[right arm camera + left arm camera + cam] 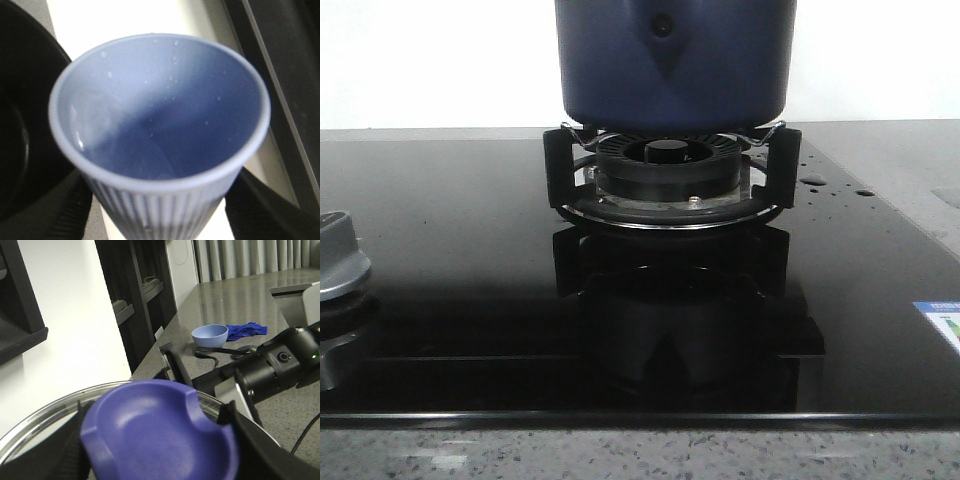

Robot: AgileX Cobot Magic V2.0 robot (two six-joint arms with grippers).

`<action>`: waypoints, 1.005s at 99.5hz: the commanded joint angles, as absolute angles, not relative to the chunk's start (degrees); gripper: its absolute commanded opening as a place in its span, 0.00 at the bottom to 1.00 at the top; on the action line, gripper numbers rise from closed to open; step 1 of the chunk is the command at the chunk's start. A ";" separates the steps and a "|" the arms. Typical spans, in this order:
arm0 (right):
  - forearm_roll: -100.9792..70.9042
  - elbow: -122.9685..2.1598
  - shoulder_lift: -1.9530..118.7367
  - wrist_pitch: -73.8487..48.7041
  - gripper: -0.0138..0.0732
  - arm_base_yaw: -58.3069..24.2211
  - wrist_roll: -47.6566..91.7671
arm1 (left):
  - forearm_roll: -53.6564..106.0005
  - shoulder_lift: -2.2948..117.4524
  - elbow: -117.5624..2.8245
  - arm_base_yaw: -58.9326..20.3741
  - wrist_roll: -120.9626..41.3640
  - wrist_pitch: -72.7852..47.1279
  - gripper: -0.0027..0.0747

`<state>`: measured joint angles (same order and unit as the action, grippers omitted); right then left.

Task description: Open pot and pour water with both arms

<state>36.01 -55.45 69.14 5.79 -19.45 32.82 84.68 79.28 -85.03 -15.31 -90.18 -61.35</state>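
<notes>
The dark navy pot [670, 60] stands on the black burner ring [667, 165]; its top is cut off in the front view. In the left wrist view my left gripper [160, 440] is shut on the blue lid knob [160, 430], one finger at each side, with the glass lid's rim [45, 420] around it. My right gripper [160, 210] is shut on a pale blue ribbed cup [160, 115] with droplets on its inner wall. Beside the cup is the pot's dark inside [20, 125]. The right arm [270, 365] shows just beyond the lid.
A glossy black hob [470, 300] fills the front, with a grey control knob [335, 255] at its left, water drops [812, 180] right of the burner and a sticker [940, 320]. On the grey counter beyond lie a blue bowl [210, 335] and a blue cloth [247, 330].
</notes>
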 commanded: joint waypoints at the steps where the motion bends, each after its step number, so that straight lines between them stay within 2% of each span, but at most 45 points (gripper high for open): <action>1: 37.25 -57.83 68.44 11.49 0.43 -19.56 33.39 | 91.00 77.14 -87.03 -15.29 -89.64 -60.78 0.35; 100: 47.36 -66.77 73.01 6.98 0.43 -19.56 49.93 | 91.00 77.14 -87.03 -15.29 -89.64 -62.15 0.35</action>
